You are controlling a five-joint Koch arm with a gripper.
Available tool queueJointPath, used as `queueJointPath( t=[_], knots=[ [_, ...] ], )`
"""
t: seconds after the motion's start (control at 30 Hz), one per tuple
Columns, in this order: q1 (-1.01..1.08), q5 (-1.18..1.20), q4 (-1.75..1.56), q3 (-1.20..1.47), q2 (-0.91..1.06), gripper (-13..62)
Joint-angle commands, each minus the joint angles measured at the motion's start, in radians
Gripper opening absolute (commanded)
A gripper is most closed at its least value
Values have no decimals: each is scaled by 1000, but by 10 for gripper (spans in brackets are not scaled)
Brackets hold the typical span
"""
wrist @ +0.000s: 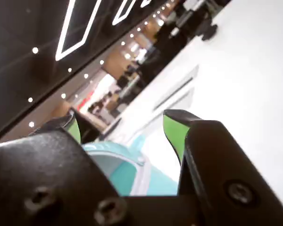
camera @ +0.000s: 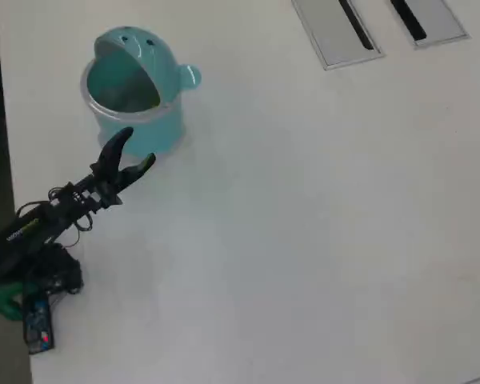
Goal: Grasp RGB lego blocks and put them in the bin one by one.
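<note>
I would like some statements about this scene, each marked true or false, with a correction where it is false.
1. The gripper is open. True.
2. The gripper holds a red block. False: nothing shows between its jaws, and no block is visible in either view.
3. The bin is teal. True.
4. In the overhead view, the bin stands at the lower right. False: it stands at the upper left, just above the gripper.
5. Two grey panels lie at the top right of the overhead view. True.

Teal round bin (camera: 136, 120) upright (lid tilted open), upper left
</note>
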Motion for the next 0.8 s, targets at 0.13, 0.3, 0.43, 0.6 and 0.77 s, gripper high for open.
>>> queueJointPath(
  t=[0.13,0.3,0.43,0.6,0.77],
  knots=[
    [64,92,-212,34,77,332],
    [133,204,-239,64,78,332],
    [190,268,-301,103,78,332],
    [258,341,-407,189,77,331],
    [307,367,-517,290,77,330]
  ],
)
